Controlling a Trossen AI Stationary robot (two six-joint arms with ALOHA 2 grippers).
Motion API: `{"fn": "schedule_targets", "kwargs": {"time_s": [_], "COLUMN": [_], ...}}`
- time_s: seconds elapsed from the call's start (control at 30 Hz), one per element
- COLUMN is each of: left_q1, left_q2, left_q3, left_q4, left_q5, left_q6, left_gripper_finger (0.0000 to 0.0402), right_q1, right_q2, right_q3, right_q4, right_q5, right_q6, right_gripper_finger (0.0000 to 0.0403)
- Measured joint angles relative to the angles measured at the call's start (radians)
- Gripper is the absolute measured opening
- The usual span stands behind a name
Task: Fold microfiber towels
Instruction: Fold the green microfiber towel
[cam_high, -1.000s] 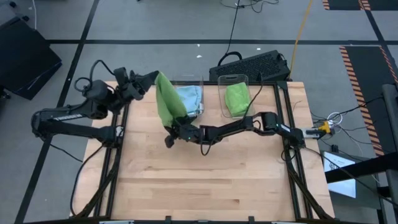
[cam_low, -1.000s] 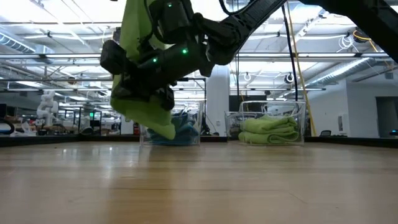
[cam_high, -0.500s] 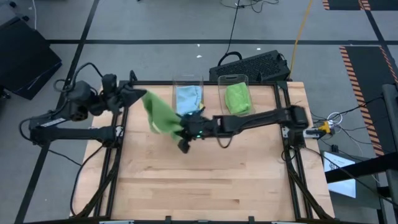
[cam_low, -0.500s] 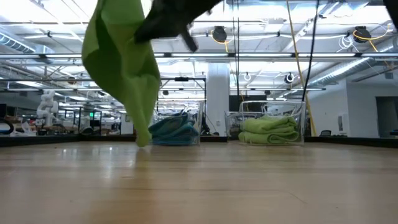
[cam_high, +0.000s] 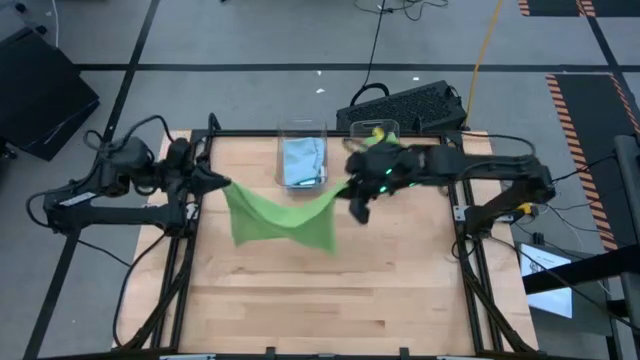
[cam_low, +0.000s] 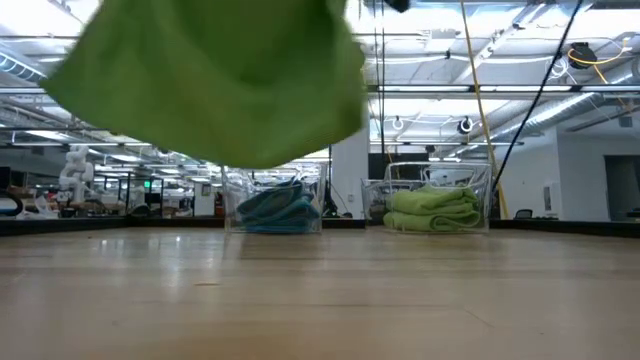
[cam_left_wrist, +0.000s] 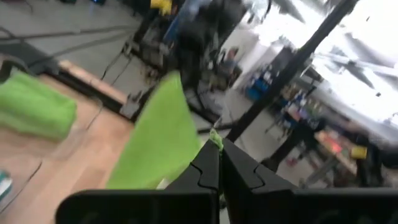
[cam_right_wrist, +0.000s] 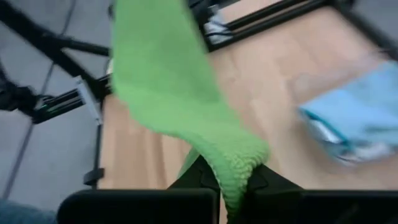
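Both pairs of fingers are clenched on opposite corners of one green towel (cam_high: 285, 215). Our left gripper (cam_high: 222, 183) pinches its corner just inside the table's (cam_high: 330, 300) left edge; in the left wrist view the fingers (cam_left_wrist: 208, 168) meet with a green tip poking out between them. Our right gripper (cam_high: 350, 190) grips the other corner near table centre, in front of the bins; in its wrist view the cloth drapes over the closed fingers (cam_right_wrist: 205, 174). We have the towel stretched between the arms and sagging in the middle, clear of the table in the low view. Behind it, at the far edge, sit two clear bins: left bin (cam_high: 301, 131) with blue towels (cam_high: 301, 160), right bin (cam_high: 376, 126) with folded green towels (cam_low: 433, 210), mostly hidden under our right arm from above.
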Motion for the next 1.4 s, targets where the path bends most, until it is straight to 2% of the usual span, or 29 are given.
{"fn": "schedule_targets", "kwargs": {"time_s": [0.2, 0.33, 0.5, 0.6, 0.7, 0.9, 1.03, 1.17, 1.27, 1.4], "left_q1": [-0.022, -0.024, -0.024, -0.025, -0.059, -0.2, -0.295, -0.354, -0.363, -0.333], "left_q2": [0.021, 0.058, 0.142, 0.191, 0.224, 0.281, 0.319, 0.338, 0.333, 0.3], "left_q3": [0.0, 0.0, 0.0, -0.002, -0.001, -0.003, -0.059, -0.083, -0.082, -0.078], "left_q4": [-0.072, -0.067, -0.105, -0.141, -0.165, -0.23, -0.229, -0.226, -0.192, -0.144], "left_q5": [-0.018, -0.082, -0.163, -0.169, -0.133, -0.074, -0.071, -0.092, -0.154, -0.277], "left_q6": [0.065, 0.115, 0.197, 0.179, 0.135, 0.116, 0.089, 0.053, 0.069, 0.157], "left_gripper_finger": [0.0014, 0.0004, 0.0012, 0.0005, 0.0008, 0.0004, 0.001, 0.0004, 0.0009, 0.0004], "right_q1": [-0.096, -0.161, -0.225, -0.241, -0.224, -0.142, -0.085, -0.048, -0.047, -0.099], "right_q2": [-0.091, -0.113, -0.113, -0.126, -0.15, -0.221, -0.267, -0.318, -0.354, -0.398], "right_q3": [0.0, 0.0, -0.04, -0.102, -0.168, -0.351, -0.525, -0.656, -0.696, -0.695], "right_q4": [-0.087, -0.14, -0.218, -0.219, -0.222, -0.197, -0.075, 0.057, 0.161, 0.206], "right_q5": [0.06, 0.061, 0.049, -0.046, -0.163, -0.346, -0.437, -0.423, -0.36, -0.241], "right_q6": [-0.011, -0.036, -0.093, -0.078, -0.021, 0.066, 0.183, 0.329, 0.384, 0.383], "right_gripper_finger": [0.0, 0.0, 0.0, 0.0, 0.0, 0.0, 0.0, 0.0, 0.0, 0.0]}}
